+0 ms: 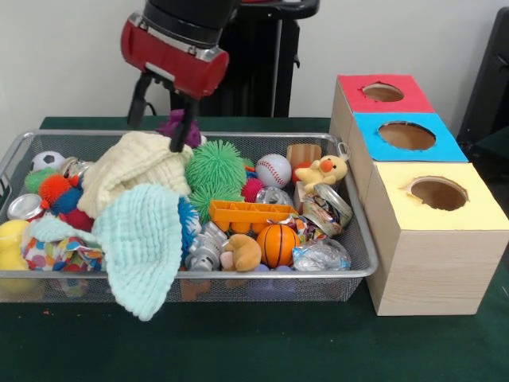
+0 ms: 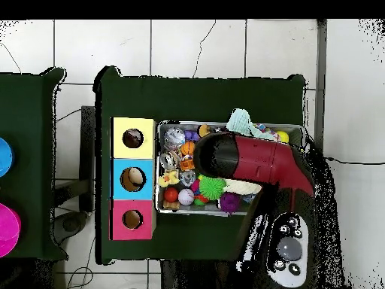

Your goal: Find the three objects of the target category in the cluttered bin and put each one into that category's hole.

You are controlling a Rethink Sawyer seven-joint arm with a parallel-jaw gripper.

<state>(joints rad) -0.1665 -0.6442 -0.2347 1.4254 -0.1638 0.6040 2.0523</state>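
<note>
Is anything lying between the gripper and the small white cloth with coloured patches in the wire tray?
Yes. The cream waffle cloth lies heaped just below the open gripper, and the larger mint waffle cloth overlaps part of the small white cloth with coloured patches.

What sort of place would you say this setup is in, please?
Probably a robotics lab: a red robot arm hangs over a wire-mesh bin of toys on a green-covered table, beside wooden sorting boxes with coloured, holed tops.

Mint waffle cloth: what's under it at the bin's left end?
A small multicolour-printed white cloth pokes out beneath the mint waffle cloth, beside a yellow toy. Anything deeper is covered.
</note>
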